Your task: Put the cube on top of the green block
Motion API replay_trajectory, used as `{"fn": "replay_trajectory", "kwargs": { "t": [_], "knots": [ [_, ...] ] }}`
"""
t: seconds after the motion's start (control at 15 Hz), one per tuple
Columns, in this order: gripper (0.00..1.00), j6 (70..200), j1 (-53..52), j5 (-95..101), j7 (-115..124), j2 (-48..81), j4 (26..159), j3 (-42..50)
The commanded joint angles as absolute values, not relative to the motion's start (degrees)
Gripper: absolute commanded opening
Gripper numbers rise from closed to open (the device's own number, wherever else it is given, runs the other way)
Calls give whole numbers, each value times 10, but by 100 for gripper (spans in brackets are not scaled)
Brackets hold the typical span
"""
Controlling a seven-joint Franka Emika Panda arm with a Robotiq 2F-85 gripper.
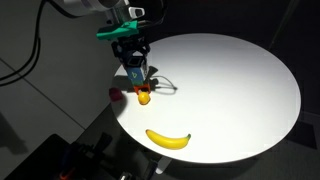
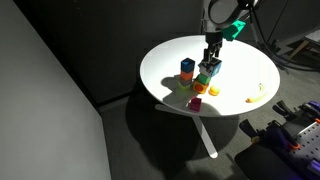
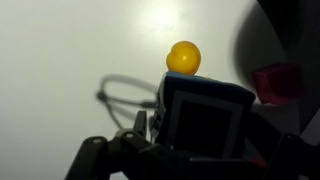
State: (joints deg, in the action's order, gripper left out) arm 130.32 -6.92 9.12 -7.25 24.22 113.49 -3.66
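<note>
The dark cube (image 3: 205, 120) with light-framed faces fills the lower middle of the wrist view, between the fingers of my gripper (image 3: 203, 130). A small gap shows between the left finger (image 3: 140, 126) and the cube's side, so the jaws stand open around it. In the exterior views the gripper (image 1: 135, 52) (image 2: 211, 52) hangs straight over the cube (image 1: 137, 72) (image 2: 209, 68). The cube seems to rest on the green block (image 2: 203, 83). The cube hides the green block in the wrist view.
On the round white table (image 1: 240, 90) lie a yellow ball (image 3: 183, 57) (image 1: 144, 97), a red block (image 3: 277, 82) (image 1: 116, 95) and a banana. A blue block (image 2: 187, 67) stands stacked beside the cube.
</note>
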Motion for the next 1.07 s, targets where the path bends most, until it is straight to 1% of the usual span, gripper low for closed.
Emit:
{"fn": "replay_trajectory", "kwargs": {
  "t": [0.0,1.0],
  "knots": [
    [100,1296,-52,62,-97,229,1138,-52],
    [100,1287,-55,54,-88,167,1166,-52]
  ]
}}
